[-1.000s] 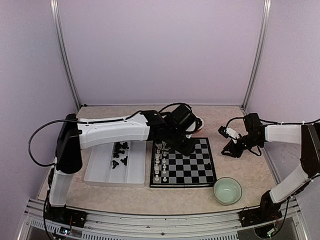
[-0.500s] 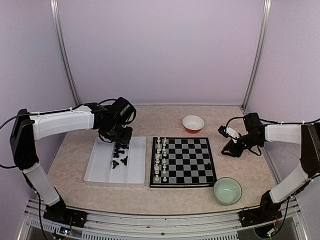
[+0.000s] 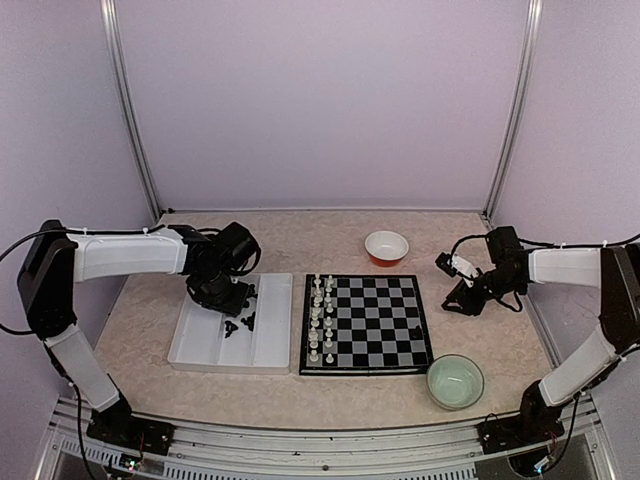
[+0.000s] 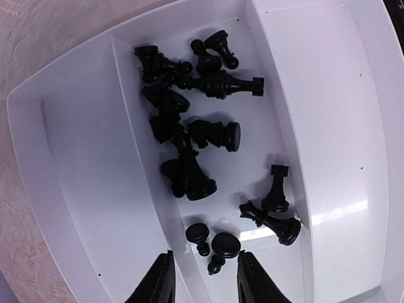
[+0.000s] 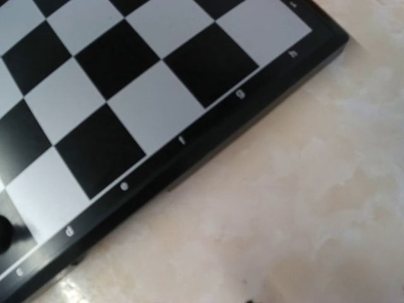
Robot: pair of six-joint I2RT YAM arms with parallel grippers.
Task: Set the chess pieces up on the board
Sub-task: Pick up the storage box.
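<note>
Several black chess pieces (image 4: 189,145) lie in a heap in the middle compartment of a white tray (image 4: 76,189). They also show in the top view (image 3: 241,321). My left gripper (image 4: 203,281) hangs open and empty just above the tray. Two toppled black pawns (image 4: 214,245) lie just ahead of its fingertips (image 4: 158,284). It also shows in the top view (image 3: 230,298). The board (image 3: 380,330) carries white pieces (image 3: 320,318) in its two left columns. My right gripper (image 3: 465,296) rests low beside the board's right edge (image 5: 189,151); its fingers are out of its wrist view.
An orange bowl (image 3: 386,247) stands behind the board. A pale green bowl (image 3: 456,381) stands at its front right corner. The tray (image 3: 190,350) lies left of the board. A dark round shape (image 5: 2,232) sits at the left edge of the right wrist view.
My left arm has swung left from over the board's far side to the tray and come down over the black pieces. The right arm has not moved.
</note>
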